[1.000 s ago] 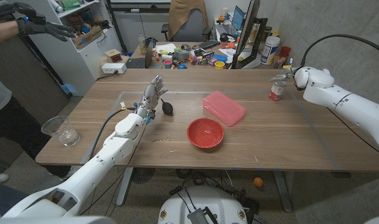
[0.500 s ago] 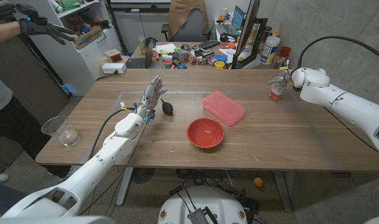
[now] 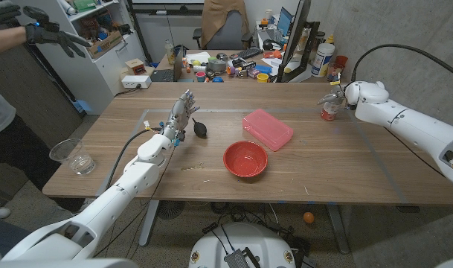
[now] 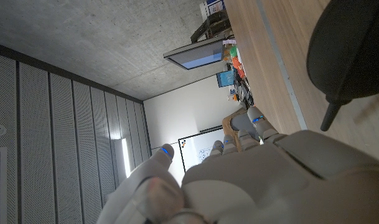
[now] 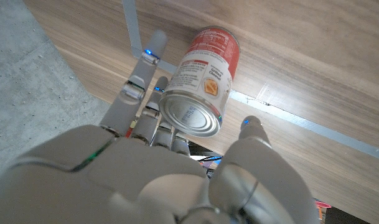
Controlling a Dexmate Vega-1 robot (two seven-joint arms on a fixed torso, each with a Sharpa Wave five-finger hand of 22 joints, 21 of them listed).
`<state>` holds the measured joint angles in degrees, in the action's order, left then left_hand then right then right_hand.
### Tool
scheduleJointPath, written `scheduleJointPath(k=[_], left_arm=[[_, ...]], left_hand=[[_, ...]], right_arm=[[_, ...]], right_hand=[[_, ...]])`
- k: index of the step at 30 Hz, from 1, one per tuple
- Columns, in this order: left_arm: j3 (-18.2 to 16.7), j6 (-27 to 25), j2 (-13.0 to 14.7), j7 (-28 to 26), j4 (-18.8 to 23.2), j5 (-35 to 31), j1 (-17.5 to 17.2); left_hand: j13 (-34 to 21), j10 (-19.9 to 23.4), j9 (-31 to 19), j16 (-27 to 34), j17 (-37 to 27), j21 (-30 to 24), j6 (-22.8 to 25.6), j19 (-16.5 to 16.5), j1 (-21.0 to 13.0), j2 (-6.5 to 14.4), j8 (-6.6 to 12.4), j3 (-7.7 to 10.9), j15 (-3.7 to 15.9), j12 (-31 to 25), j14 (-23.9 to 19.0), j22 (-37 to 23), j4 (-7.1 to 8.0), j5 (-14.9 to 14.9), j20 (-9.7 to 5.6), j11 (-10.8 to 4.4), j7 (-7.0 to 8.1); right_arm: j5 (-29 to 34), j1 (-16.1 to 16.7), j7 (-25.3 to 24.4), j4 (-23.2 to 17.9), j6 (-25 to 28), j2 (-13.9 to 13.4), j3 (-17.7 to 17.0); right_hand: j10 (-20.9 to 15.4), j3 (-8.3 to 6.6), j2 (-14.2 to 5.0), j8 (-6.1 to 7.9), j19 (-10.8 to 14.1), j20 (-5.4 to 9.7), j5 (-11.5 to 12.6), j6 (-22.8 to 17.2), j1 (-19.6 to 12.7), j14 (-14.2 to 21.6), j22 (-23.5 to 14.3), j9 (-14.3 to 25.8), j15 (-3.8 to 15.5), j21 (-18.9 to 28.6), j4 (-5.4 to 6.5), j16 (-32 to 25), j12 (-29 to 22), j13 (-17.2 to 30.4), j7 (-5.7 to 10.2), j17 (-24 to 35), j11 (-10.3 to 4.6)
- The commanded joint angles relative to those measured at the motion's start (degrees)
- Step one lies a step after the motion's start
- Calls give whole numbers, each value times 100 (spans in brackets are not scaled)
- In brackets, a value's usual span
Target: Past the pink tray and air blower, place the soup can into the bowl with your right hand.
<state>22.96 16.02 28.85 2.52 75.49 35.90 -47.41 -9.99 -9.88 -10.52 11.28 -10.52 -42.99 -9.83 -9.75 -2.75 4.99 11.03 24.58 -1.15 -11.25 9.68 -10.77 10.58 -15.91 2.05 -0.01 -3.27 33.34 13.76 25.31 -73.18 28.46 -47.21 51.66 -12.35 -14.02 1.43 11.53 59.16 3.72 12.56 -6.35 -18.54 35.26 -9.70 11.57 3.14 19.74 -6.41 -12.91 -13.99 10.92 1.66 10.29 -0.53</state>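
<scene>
The red-and-white soup can [image 3: 330, 109] stands upright at the table's far right. My right hand [image 3: 338, 94] is at it, and in the right wrist view the soup can [image 5: 201, 68] sits between the fingers [image 5: 137, 86] and the thumb, with a gap at the thumb; no firm grip shows. The red bowl [image 3: 245, 158] sits near the front middle, with the pink tray [image 3: 268, 128] just behind it. The black air blower [image 3: 198, 127] lies left of the tray. My left hand [image 3: 181, 115] stands beside it with fingers spread and holds nothing.
A clear plastic cup [image 3: 75, 156] stands at the table's left edge. A person's gloved hands [image 3: 44, 31] reach in at the upper left. A cluttered desk [image 3: 226, 63] lies behind the table. Pale tape lines [image 3: 375, 145] mark the tabletop.
My right hand has moved down, closing in on the soup can so its fingers now reach around it. The can and the left arm have stayed put.
</scene>
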Motion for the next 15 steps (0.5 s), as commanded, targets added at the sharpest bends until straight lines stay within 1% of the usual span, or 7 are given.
scheduleJointPath(k=[1, 3, 6, 9, 12, 13, 15], left_arm=[[17, -1, -36, 47, -109, 11, 78], [18, 6, -35, 60, -120, 11, 82], [13, 8, -36, 55, -126, 13, 83], [11, 25, -38, 61, -141, 10, 85], [7, 19, -38, 61, -148, 18, 86], [7, 18, -40, 65, -154, 21, 88], [6, 25, -45, 68, -169, 23, 90]], left_hand=[[-32, -398, -14, -12, -14, 16, -214, -484, 51, 482, -6, 33, 4, 11, 299, -14, -14, -17, 17, 19, 28], [-32, -398, -14, -11, -14, 17, -211, -485, 51, 481, -5, 34, 10, 11, 297, -14, -14, -17, 18, 18, 29], [-32, -399, -14, -12, -14, 18, -209, -484, 52, 480, -4, 35, 6, 12, 299, -14, -14, -17, 17, 14, 33], [-32, -396, -15, -11, -14, 19, -207, -484, 53, 479, -4, 36, 6, 11, 298, -15, -13, -17, 20, 17, 31], [-32, -396, -15, -11, -14, 21, -208, -486, 54, 478, -5, 37, 5, 11, 298, -15, -13, -16, 20, 16, 38], [-32, -395, -15, -10, -14, 21, -207, -484, 55, 477, -4, 38, 10, 10, 297, -15, -13, -16, 17, 18, 46], [-32, -400, -15, -13, -14, 23, -210, -486, 55, 477, -5, 39, 8, 12, 304, -15, -13, -15, 14, 17, 56]], right_arm=[[22, -226, 264, 339, -60, 200, 161], [-41, -227, 208, 381, -85, 227, 132], [-107, -198, 36, 409, -71, 263, 83], [-156, -90, -316, 344, -47, 260, -7], [-224, 62, -705, 193, -63, 204, -135], [-236, 110, -835, 141, -115, 171, -168], [-234, 164, -968, 56, -58, 157, -208]], right_hand=[[-265, -195, -226, 52, 373, 542, 97, -19, -522, 781, -91, 30, 938, 17, -155, -115, -59, 25, 73, 62, -100], [-445, -370, -446, 85, 505, 847, 142, -123, -943, 1218, -165, 33, 992, 95, -241, -141, -91, 37, 96, 102, -193], [-913, -712, -884, 204, 502, 878, 208, -574, -1844, 1951, -244, 57, 1007, 233, -312, -179, -210, 68, 58, 216, -279], [-1377, -957, -1107, 352, 464, 908, 235, -1019, -2799, 2687, -307, 183, 1024, 422, -347, -316, -358, 126, 59, 428, -251], [-2108, -1027, -1090, 835, 683, 935, 190, -1798, -3773, 3393, -510, 495, 1010, 901, -309, -491, -647, 317, 52, 762, -265], [-2240, -1012, -1058, 955, 718, 932, 167, -1916, -3952, 3521, -559, 584, 1007, 1005, -311, -525, -705, 364, 27, 829, -248], [-2626, -1015, -1080, 1359, 834, 950, 97, -2219, -4515, 3712, -713, 909, 993, 1316, -300, -531, -909, 541, 18, 990, -240]])
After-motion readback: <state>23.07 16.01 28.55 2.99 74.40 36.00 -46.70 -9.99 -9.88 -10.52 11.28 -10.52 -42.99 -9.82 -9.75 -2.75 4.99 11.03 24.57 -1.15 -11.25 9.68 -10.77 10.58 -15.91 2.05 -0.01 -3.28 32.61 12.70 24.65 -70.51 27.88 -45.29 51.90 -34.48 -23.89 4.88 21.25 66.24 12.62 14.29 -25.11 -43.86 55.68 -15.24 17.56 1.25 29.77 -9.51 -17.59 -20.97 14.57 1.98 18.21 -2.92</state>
